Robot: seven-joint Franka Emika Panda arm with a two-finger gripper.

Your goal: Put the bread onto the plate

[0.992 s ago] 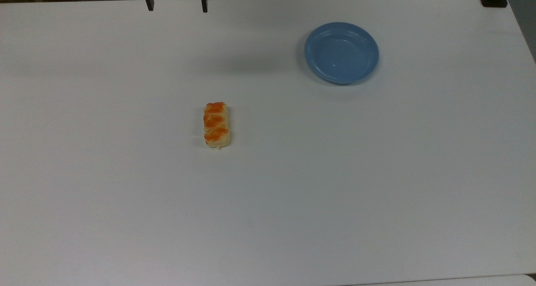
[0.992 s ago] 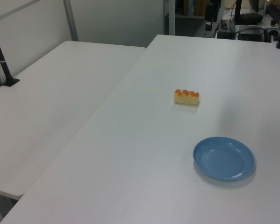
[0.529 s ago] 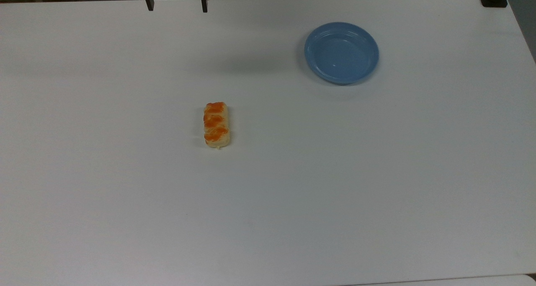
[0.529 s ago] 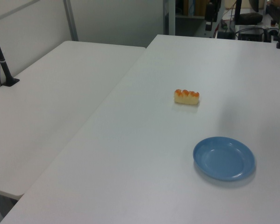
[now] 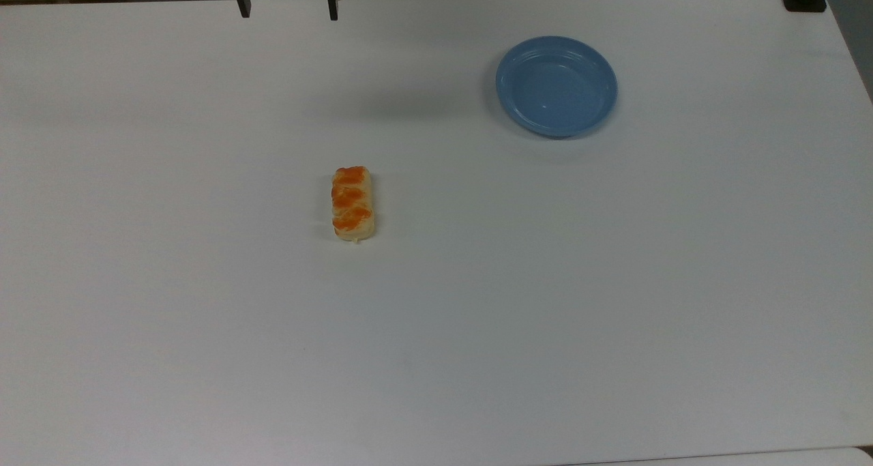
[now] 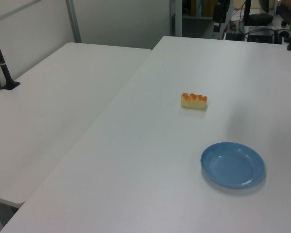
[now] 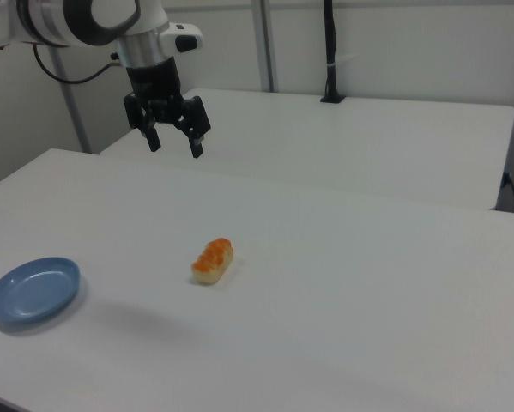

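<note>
While the bread (image 5: 352,203) is lying untouched on the white table (image 5: 614,302), the gripper (image 7: 174,143) is hanging high in the air with its fingers spread apart, grasping nothing. In the top view its two dark fingertips (image 5: 243,7) are peeking in at the far edge, well apart from the bread, which is sitting nearer the camera and slightly to the top view's right of them. The blue plate (image 5: 556,86) is resting empty, well apart from the bread, toward the top view's far right; in the left view the plate (image 6: 232,164) is lying nearer than the bread (image 6: 194,100).

Judging from this, the approach is only beginning. A good pickup is calling for the arm to come down over the middle of the bread with the fingers straddling its narrow width, closing gently since the bun looks soft.

Compared with a second ago, nothing is differing visibly: bread, plate and fingertips are sitting in the same spots.
</note>
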